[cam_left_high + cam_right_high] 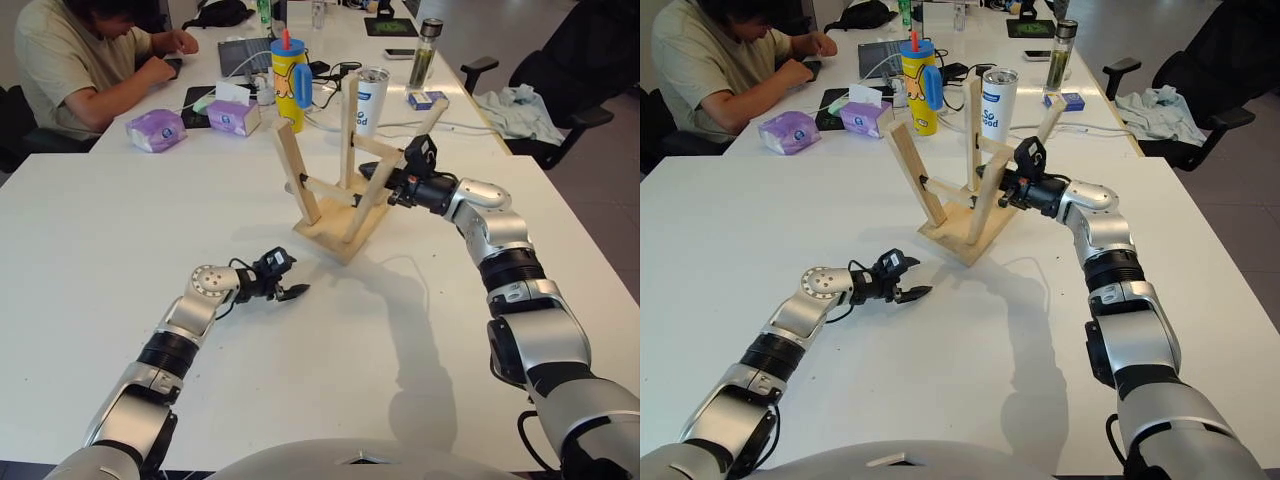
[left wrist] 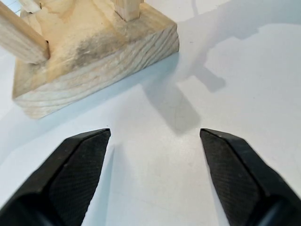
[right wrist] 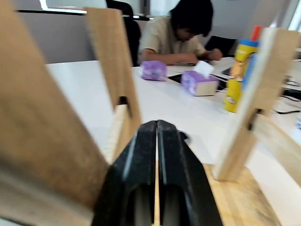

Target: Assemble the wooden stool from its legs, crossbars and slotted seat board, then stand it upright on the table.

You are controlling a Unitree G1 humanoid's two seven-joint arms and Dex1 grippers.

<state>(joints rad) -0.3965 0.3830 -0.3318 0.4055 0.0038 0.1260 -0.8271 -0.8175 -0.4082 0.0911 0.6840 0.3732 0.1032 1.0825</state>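
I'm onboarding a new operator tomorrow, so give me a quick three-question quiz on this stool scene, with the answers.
1. True or false: the stool stands with its seat board on top.
2. The left tool is: A) open, beside the seat board; B) shut on a leg; C) shut on a crossbar.
3. Which tool is in among the stool's legs?
Key: 1 false, the seat board is at the bottom with the legs pointing up. 2 A. 3 the right tool.
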